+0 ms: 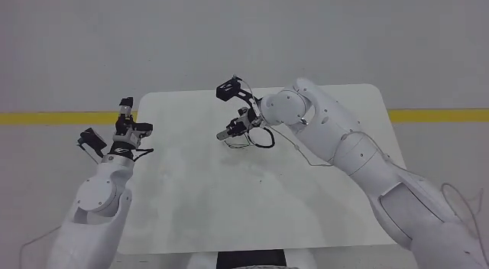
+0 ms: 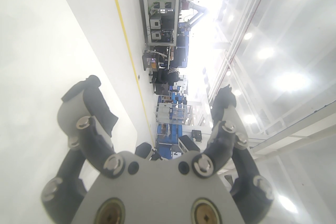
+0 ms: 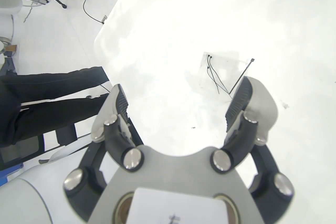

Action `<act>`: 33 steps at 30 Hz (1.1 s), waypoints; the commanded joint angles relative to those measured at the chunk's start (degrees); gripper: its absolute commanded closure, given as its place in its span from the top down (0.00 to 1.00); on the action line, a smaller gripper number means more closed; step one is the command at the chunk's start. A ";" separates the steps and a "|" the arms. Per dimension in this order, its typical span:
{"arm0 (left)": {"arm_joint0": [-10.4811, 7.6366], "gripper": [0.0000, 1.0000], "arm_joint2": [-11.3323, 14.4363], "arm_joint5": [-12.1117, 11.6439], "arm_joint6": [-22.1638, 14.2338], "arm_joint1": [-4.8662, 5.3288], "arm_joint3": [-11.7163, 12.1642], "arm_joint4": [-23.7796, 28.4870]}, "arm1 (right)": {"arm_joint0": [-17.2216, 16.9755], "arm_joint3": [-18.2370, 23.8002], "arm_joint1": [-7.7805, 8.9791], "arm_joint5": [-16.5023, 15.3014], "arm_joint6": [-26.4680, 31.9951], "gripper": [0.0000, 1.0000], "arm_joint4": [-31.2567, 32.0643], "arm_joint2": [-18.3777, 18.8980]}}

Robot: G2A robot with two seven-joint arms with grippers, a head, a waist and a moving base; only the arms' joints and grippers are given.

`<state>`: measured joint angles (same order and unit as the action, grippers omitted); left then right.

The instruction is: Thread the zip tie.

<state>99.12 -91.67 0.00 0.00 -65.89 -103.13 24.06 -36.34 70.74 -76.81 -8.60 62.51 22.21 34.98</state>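
A loose black zip tie (image 3: 241, 76) lies straight on the white table (image 3: 183, 12). Beside it lies a clear bag (image 3: 223, 70) with a few more black zip ties (image 3: 214, 75) inside. My right gripper (image 3: 179, 100) hangs open and empty above the table, a short way from the ties; in the top view the right gripper (image 1: 231, 131) is over the table's middle back. My left gripper (image 2: 157, 97) is open and empty too. In the top view the left gripper (image 1: 131, 120) sits at the table's left edge, turned sideways toward the room.
The table (image 1: 306, 208) has rounded corners, and the ties lie well away from them. A small dark speck (image 3: 193, 127) sits on the surface near my right gripper. A thin black cable loop (image 1: 263, 140) hangs by the right wrist.
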 commanded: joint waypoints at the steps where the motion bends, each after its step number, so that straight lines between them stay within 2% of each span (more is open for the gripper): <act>1: 0.00 1.00 0.00 0.00 0.00 0.00 0.00 0.00 | 0.00 0.00 0.00 0.00 0.00 1.00 0.00 0.00; 17: 0.00 1.00 0.00 0.00 0.00 0.00 0.00 0.00 | -0.17 0.14 -0.03 -0.04 0.02 1.00 0.24 -0.25; 23: 0.00 1.00 0.00 0.00 0.00 0.00 0.00 0.00 | -0.02 -0.05 -1.69 6.40 -0.05 1.00 3.70 -3.78; 28: 0.00 1.00 0.00 0.00 0.00 0.00 0.00 0.00 | 1.28 -4.36 -4.59 12.79 0.67 1.00 2.53 -7.25; 33: 0.00 1.00 0.00 0.00 0.00 0.00 0.00 0.00 | 2.66 -9.11 -7.69 17.12 -0.42 1.00 2.42 -10.30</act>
<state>99.12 -91.67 0.00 0.00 -65.89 -103.13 24.06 -33.89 62.57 -83.94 7.88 62.28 24.70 25.16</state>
